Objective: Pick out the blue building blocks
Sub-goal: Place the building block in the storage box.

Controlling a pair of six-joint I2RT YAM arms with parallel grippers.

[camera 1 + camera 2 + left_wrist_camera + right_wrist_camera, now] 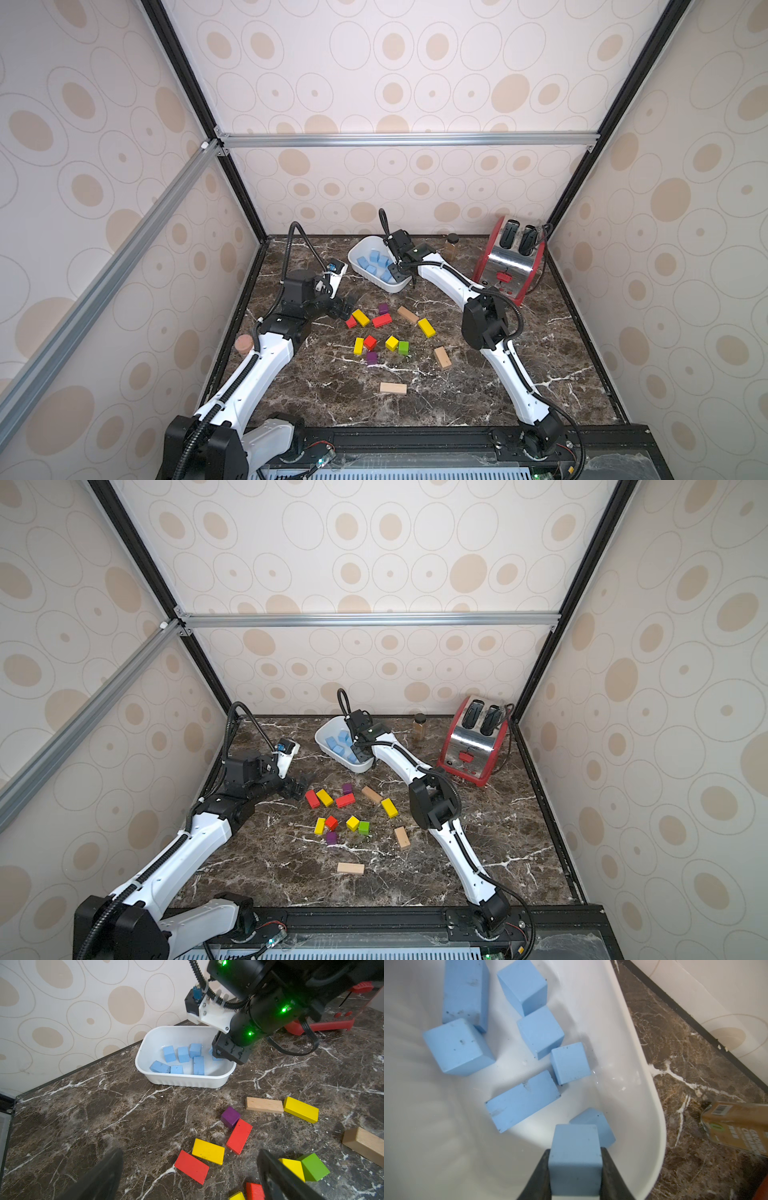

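Observation:
Several blue building blocks (375, 258) (337, 742) (183, 1054) lie in a white tub (365, 240) (326, 729) (187, 1081) at the back of the table. In the right wrist view they rest on the tub's floor (623, 1064), cubes and longer bricks (521, 1101) mixed. My right gripper (575, 1155) (395, 274) (358, 754) hangs over the tub's near end, shut on one blue cube (575, 1147). My left gripper (190, 1159) (347, 305) (301, 785) stands open and empty high over the table, beside a red brick (192, 1166) and a yellow brick (208, 1151).
Red, yellow, purple, green and tan blocks (382, 320) are scattered mid-table in front of the tub. A red and silver toaster (509, 257) stands at the back right, a brown spice jar (451, 246) beside it. A tan brick (392, 387) lies alone nearer the front.

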